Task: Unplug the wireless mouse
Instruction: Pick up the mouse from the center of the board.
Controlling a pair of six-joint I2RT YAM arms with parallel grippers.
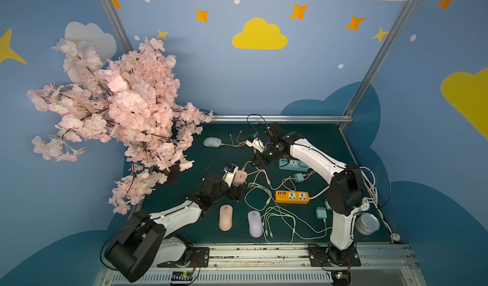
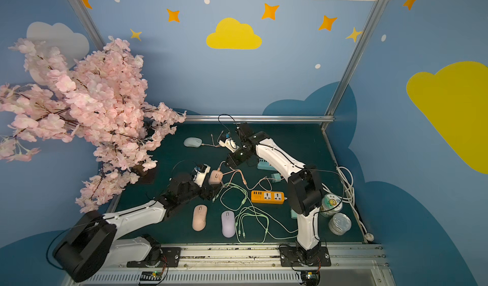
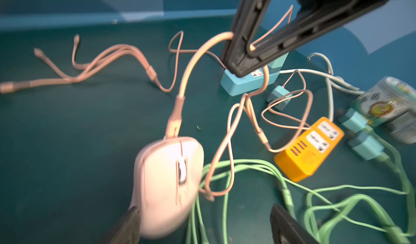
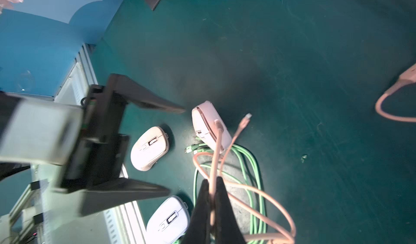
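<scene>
Tightly pinched together, the right fingers [image 4: 201,204] clamp the pink cable [image 4: 214,164] near its plug, which sits seated in the pink mouse [image 4: 202,123] — tilted on edge over the counter [image 4: 292,74], beside green cables [image 4: 247,161]. The left fingers [image 4: 144,98] stand wide apart, one tip just beside the mouse. The step looks like the pull-out itself — next, the left likely needs to brace the mouse while the right draws straight back.

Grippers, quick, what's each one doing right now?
Left gripper: open, pink mouse beside one finger, not gripped.
Right gripper: shut on the pink cable.
</scene>
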